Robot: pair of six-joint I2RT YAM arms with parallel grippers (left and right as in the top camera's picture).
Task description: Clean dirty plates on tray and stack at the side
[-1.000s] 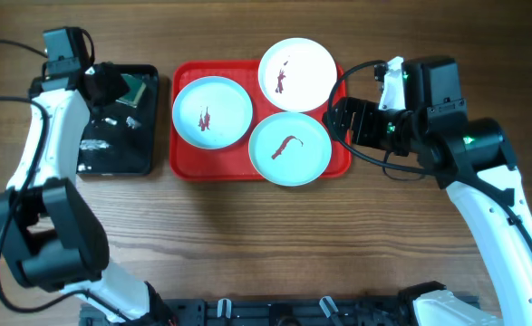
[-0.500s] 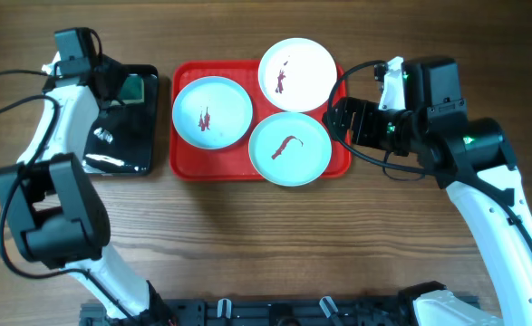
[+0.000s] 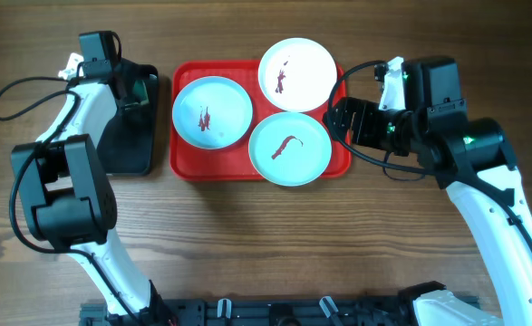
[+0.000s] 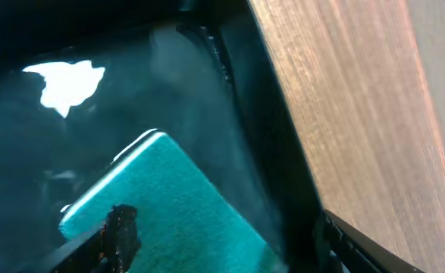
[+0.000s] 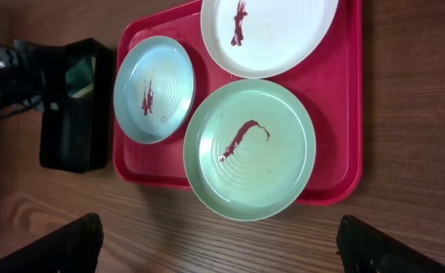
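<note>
From the overhead view the large red rectangular plastic tray (image 3: 186, 167) sits at 12 o'clock on the wooden bench (image 3: 266, 244). All three plates are lying on it, and none is stacked at the side yet.

The white round plate (image 3: 306, 68) is at the tray's 1 o'clock, with its far edge reaching over the rim. The bluish-white round plate (image 3: 225, 113) fills the 9 o'clock side. The pale blue-green round plate (image 3: 293, 158) lies at 5 o'clock. Each has a dark reddish-brown smear near its middle. The three rims crowd together in the centre, and I cannot tell whether any rim rides over another.

My right pincer (image 3: 336, 119) hangs at the tray's 3 o'clock, just off the rim and above the bench. Its fingers (image 5: 63, 246) are spread wide, with nothing between them. The right wrist camera looks down on the blue-green plate and the tray beyond it.

At the tray's 9 o'clock, just beside it, is a smaller black rectangular tray (image 3: 130, 149). My left pincer (image 3: 125, 91) is down in that tray's 1 o'clock corner, over a teal rectangular sponge (image 4: 169, 205). In the left wrist view its two fingers are parted. One fingertip (image 4: 121, 231) shows against the sponge's surface, and the other is out by the tray wall. The fingers are not pinching the sponge, and I cannot tell whether that fingertip touches it.
</note>
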